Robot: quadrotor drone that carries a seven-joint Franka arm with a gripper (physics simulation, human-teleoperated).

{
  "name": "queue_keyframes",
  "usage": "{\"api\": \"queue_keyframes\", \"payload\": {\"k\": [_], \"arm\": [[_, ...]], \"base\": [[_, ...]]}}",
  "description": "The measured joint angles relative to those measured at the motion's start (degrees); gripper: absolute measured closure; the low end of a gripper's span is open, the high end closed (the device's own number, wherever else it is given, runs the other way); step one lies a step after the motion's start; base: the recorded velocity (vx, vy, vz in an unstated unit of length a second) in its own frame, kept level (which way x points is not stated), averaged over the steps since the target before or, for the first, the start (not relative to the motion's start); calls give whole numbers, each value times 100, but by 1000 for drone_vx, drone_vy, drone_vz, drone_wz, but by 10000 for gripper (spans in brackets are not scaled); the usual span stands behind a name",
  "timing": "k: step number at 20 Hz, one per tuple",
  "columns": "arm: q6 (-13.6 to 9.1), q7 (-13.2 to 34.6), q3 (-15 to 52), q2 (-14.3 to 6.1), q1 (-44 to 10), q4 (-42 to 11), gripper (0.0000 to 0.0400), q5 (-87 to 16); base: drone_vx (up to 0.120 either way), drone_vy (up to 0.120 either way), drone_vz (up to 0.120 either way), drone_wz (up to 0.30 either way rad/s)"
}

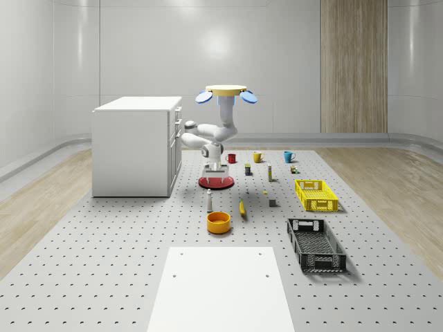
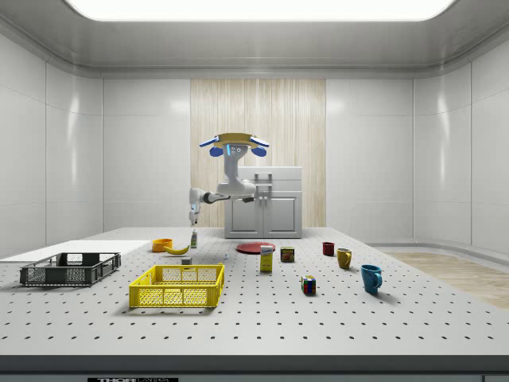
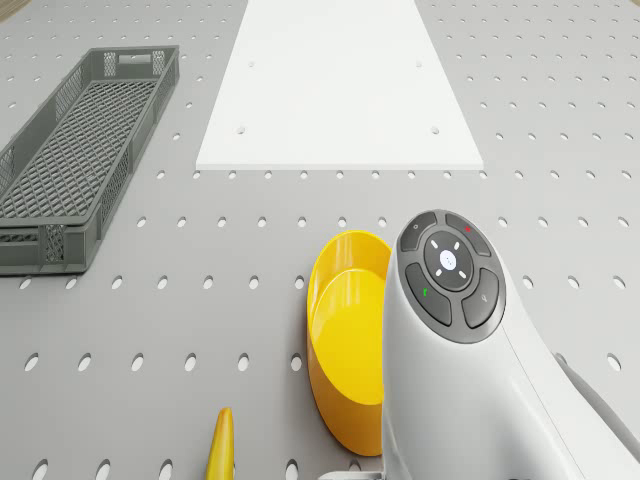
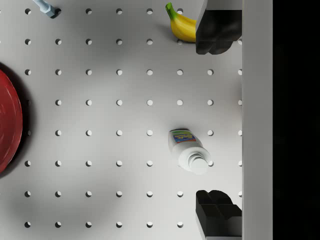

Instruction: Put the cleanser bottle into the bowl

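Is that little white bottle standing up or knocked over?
Standing up: the cleanser bottle shows its cap from above, and stands vertical on the table near the bowl.

The arm (image 3: 470,350) overlaps the yellow bowl (image 3: 345,340), banana (image 3: 220,447) and grey crate (image 3: 70,150) nearby.

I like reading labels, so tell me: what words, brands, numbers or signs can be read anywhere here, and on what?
Cleanser bottle: a coloured label, its print too blurred to read.
Arm's button pad: small symbols only, no words.
Boxes on the table: printed faces, too small to read.
Side view's lower edge: a dark strip of marks, unreadable.
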Motion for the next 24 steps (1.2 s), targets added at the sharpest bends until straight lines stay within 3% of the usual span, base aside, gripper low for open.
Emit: {"api": "queue_keyframes", "payload": {"k": [13,24], "arm": [[419,-491,-676,-47,139,450,0,-571],[587,-613,-926,26,-27,805,0,-778]], "base": [[0,0,0,0],[0,0,0,0]]}}
